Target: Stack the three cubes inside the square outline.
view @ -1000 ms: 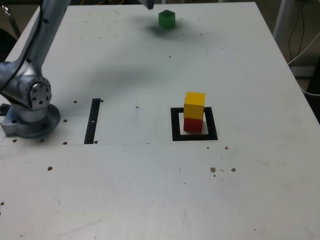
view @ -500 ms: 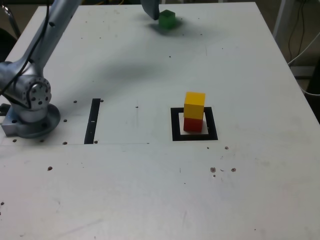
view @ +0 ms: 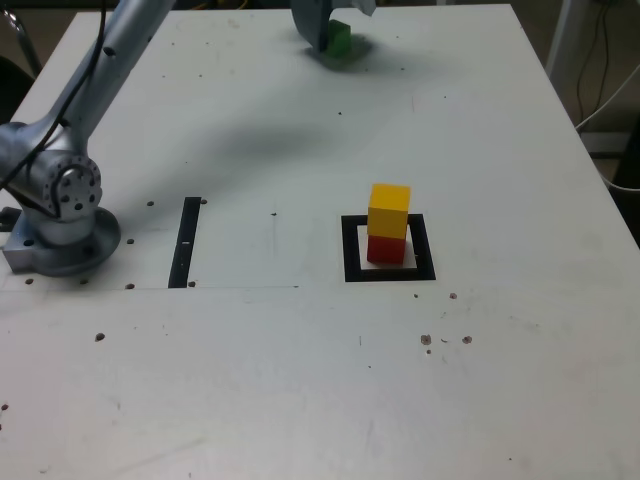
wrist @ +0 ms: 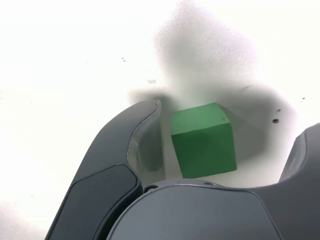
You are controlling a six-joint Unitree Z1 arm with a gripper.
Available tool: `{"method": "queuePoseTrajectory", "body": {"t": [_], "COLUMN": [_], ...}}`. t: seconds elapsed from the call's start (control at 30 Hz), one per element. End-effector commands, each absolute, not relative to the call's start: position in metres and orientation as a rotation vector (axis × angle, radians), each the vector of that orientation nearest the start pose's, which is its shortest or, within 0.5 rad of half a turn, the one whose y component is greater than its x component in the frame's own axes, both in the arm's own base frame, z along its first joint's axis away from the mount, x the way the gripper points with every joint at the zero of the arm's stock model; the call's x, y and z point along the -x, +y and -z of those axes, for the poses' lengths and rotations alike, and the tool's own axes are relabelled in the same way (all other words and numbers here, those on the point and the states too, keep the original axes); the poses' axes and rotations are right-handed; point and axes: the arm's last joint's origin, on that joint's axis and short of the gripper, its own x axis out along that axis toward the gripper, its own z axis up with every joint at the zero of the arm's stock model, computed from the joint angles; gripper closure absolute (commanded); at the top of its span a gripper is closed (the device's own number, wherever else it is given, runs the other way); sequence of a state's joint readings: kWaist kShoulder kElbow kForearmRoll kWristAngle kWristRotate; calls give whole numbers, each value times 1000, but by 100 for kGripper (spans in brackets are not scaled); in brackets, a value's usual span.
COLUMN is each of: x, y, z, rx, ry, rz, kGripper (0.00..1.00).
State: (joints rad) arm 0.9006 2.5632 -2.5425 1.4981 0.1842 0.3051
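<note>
The gripper [view: 333,25] is sitting at the far edge of the white table [view: 300,380] in the exterior view, straddling the green cube [view: 341,38]. In the wrist view the gripper [wrist: 225,145] is showing both dark fingers [wrist: 127,150] spread apart, one on each side of the green cube [wrist: 203,141], with a clear gap of table on the one finger's side and the other finger only partly in frame at the picture's edge. Jaws are standing open, not pinching the cube; whether the far finger is touching it cannot be told. The green cube is resting flat on the table, casting a soft shadow under the gripper.

The yellow cube [view: 389,210] is sitting on top of the red cube [view: 386,248], both inside the square outline [view: 351,250], which is lying nearer the camera and well apart from the green cube. The yellow one is looking slightly offset from the red one, but still stacked upright.

The arm [view: 100,70] is reaching from its metal base [view: 60,220] at the exterior view's left, stretching up and across toward the far edge. A thin black strip [view: 187,241] is lying flat on the table between the base and the square outline. Small dark specks are dotting the table surface.
</note>
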Motion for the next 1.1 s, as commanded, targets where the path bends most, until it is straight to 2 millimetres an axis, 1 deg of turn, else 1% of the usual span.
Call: {"method": "queuePoseTrajectory", "body": {"t": [0.0, 0.37, 0.53, 0.9, 1.07], "x": [-314, -311, -313, -314, -314], "y": [414, 412, 410, 409, 409], "z": [-227, -217, -214, -216, -216], "rx": [333, 371, 382, 378, 373], "ry": [1576, 1603, 1604, 1595, 1594], "rz": [-625, -592, -572, -563, -555], "kGripper": [12, 25, 26, 39, 41]}}
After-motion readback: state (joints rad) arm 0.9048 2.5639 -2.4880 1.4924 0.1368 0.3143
